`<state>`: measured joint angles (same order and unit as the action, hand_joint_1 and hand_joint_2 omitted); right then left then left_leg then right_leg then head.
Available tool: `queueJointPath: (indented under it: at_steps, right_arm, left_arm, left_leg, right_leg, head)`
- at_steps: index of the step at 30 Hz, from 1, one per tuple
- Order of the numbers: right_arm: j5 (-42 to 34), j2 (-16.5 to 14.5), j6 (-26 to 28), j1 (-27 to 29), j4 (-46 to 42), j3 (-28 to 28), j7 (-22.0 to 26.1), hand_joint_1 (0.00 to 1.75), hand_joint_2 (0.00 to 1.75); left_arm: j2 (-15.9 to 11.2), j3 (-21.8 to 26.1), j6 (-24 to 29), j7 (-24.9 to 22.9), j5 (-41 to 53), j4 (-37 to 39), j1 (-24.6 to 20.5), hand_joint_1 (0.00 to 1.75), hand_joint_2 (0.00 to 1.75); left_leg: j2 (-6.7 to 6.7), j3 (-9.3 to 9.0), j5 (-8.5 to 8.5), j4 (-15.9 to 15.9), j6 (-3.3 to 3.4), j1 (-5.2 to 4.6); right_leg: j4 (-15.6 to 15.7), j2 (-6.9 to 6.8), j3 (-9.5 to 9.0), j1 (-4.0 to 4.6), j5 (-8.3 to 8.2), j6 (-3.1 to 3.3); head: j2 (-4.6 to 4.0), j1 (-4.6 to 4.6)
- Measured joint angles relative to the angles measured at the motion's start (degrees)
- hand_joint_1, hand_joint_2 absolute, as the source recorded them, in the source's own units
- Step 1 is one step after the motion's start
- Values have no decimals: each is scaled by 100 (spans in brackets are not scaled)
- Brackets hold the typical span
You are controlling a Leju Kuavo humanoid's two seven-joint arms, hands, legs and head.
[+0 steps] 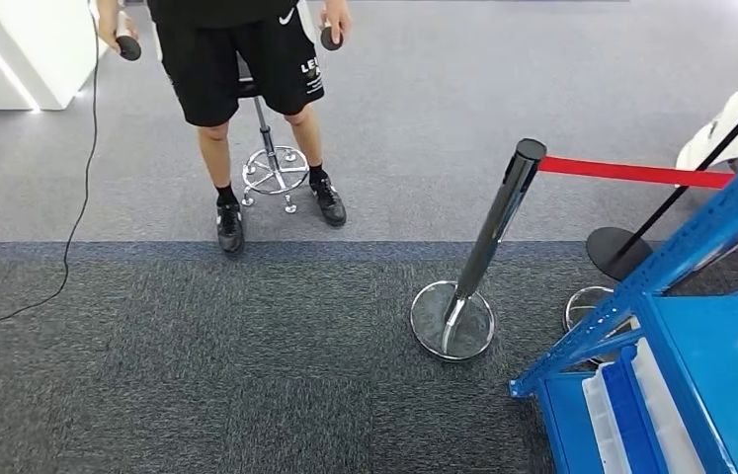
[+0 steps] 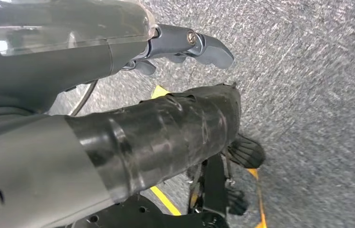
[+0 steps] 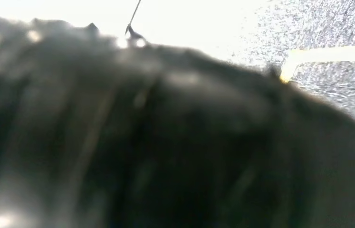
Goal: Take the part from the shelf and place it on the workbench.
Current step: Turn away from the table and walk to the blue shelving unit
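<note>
blue shelf (image 1: 686, 247), red belt (image 1: 631, 173), grey carpet (image 1: 197, 375)

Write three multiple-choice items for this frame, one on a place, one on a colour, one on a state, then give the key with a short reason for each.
1. In the head view, where does the blue shelf stand?
A. at the far left
B. at the lower right
C. in the middle, behind the stool

2. What colour is the belt that runs from the top of the leaning post?
A. red
B. yellow
C. green

3. What is the left hand doing in the left wrist view?
A. gripping a blue bin
B. pressing on the shelf
C. holding nothing, above grey carpet

Key: 1 B, the blue frame fills the lower right corner. 2 A, a red strip leaves the post's cap toward the right edge. 3 C, the fingers show bare against the carpet, with nothing between them.
</note>
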<state>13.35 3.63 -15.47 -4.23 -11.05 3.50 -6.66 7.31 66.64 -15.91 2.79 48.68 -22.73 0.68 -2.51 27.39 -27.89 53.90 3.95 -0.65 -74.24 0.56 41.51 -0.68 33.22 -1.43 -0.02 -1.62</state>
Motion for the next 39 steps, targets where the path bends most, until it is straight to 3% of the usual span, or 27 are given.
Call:
queueJointPath:
  at_steps: [1,4,6,8,9,11,13,14,15,16,17,19,21,22,24,26,28,30,31,33,35,37,39]
  right_arm:
    - [0,6,0,9,1,0,8,0,0]
    - [-1,21,-1,17,0,0,22,0,0]
    - [-2,26,-3,17,-1,0,27,0,0]
    - [-2,40,-6,29,0,0,21,0,0]
    - [-1,46,-8,32,1,0,17,0,0]
    - [0,50,-9,17,1,0,13,0,0]
    - [0,50,-9,0,1,0,9,0,0]
    - [0,50,-11,-4,1,0,4,0,0]
    - [0,50,-15,-4,1,0,-2,0,0]
    - [0,50,-21,-4,1,-1,-11,0,0]
    - [0,50,-26,-4,1,-1,-26,0,0]
    - [0,48,-34,-12,1,-2,-56,0,0]
    - [0,45,-41,-27,1,-2,-73,0,0]
    - [0,44,-44,-30,1,-2,-75,0,0]
    - [0,44,-52,-13,5,-2,-77,0,0]
    - [0,45,-58,-13,11,-2,-78,0,0]
    - [1,46,-57,-29,12,-2,-78,0,0]
    - [2,46,-57,-29,12,-2,-78,0,0]
    - [2,46,-59,-24,12,-2,-79,0,0]
    - [2,46,-63,-19,12,-2,-84,0,0]
    - [2,48,-67,-32,11,-2,-90,0,0]
    - [14,51,-64,-37,10,-2,-91,0,0]
    - [63,53,-14,-22,10,-5,-86,0,0]
  left_arm:
    - [-8,0,23,11,1,40,-8,0,0]
    - [-41,0,69,34,2,145,-34,0,0]
    - [-70,0,85,39,3,192,-58,0,0]
    - [-81,-1,91,40,4,233,-108,0,0]
    - [-85,-2,95,40,5,251,-130,0,0]
    - [-98,-2,108,36,8,298,-143,0,0]
    - [-123,-2,131,30,12,359,-133,0,0]
    - [-139,-2,144,26,14,392,-128,0,0]
    - [-152,-2,157,21,15,424,-126,0,0]
    - [-164,-2,172,16,16,455,-125,0,0]
    - [-177,-2,186,12,17,483,-126,0,0]
    - [-210,-2,215,7,18,537,-130,0,0]
    - [-250,-2,241,4,19,594,-153,0,0]
    - [-268,-2,252,3,20,620,-171,0,0]
    - [-288,-3,272,3,22,659,-203,0,0]
    - [-295,-4,282,3,28,690,-209,0,0]
    - [-297,-4,291,3,40,721,-195,0,0]
    - [-304,-4,300,3,50,754,-188,0,0]
    - [-309,-4,303,3,52,771,-193,0,0]
    - [-317,-4,308,3,53,802,-208,0,0]
    - [-326,-6,314,4,57,833,-216,0,0]
    - [-342,-10,327,5,65,865,-236,0,0]
    - [-356,-15,363,-8,76,900,-267,0,0]
  left_leg:
    - [-75,28,-2,30,-16,14]
    - [-266,94,-74,202,-133,55]
    - [-353,122,-128,306,-236,58]
    - [-416,110,-141,329,-314,74]
    - [-363,113,-175,361,-350,91]
    - [-91,250,-417,690,-405,130]
    - [156,596,-812,1434,-425,150]
    - [192,771,-943,1799,-426,151]
    - [204,874,-963,2001,-421,150]
    - [212,880,-869,1992,-407,150]
    - [239,777,-680,1755,-387,150]
    - [465,432,-292,983,-335,151]
    - [669,239,-154,508,-299,141]
    - [683,228,-164,450,-282,127]
    - [540,215,-107,384,-223,120]
    - [381,193,-21,282,-129,127]
    - [226,214,19,251,-76,106]
    - [69,255,19,276,-71,80]
    - [-6,269,14,289,-72,71]
    - [-141,274,-5,317,-86,63]
    - [-251,265,-40,351,-128,44]
    - [-339,245,-70,369,-189,32]
    - [-395,220,-90,372,-254,39]
  right_leg:
    - [110,-32,-117,-38,-70,-36]
    - [1246,-293,-846,-113,-456,-117]
    - [1574,-383,-1023,-86,-519,-64]
    - [1561,-283,-993,-54,-542,34]
    - [1578,-238,-986,-57,-562,80]
    - [1617,-140,-964,-74,-616,168]
    - [1619,-33,-920,-56,-650,219]
    - [1614,33,-899,-43,-660,231]
    - [1605,103,-885,-30,-667,237]
    - [1592,176,-876,-20,-670,239]
    - [1576,250,-872,-14,-672,238]
    - [1544,387,-857,-7,-676,217]
    - [1527,511,-816,-16,-699,151]
    - [1532,573,-793,-27,-720,104]
    - [1548,646,-758,-51,-754,21]
    - [1317,413,-635,-37,-576,-16]
    - [678,93,-348,-26,-173,-32]
    - [106,-5,-115,-29,67,-56]
    - [77,-27,-132,-30,37,-61]
    - [668,-131,-509,-22,-269,-48]
    - [1377,-318,-910,16,-504,14]
    - [1594,-366,-999,57,-538,88]
    - [1624,-257,-996,45,-572,153]
  head:
    - [0,0]
    - [0,1]
    - [0,1]
    - [0,2]
    - [0,2]
    - [0,3]
    - [0,3]
    - [0,3]
    - [0,3]
    - [0,3]
    - [0,3]
    - [0,2]
    - [0,1]
    - [0,1]
    - [0,2]
    - [0,-3]
    - [0,-8]
    - [0,-6]
    - [0,-6]
    - [0,-7]
    - [0,-5]
    - [0,-4]
    - [0,-4]
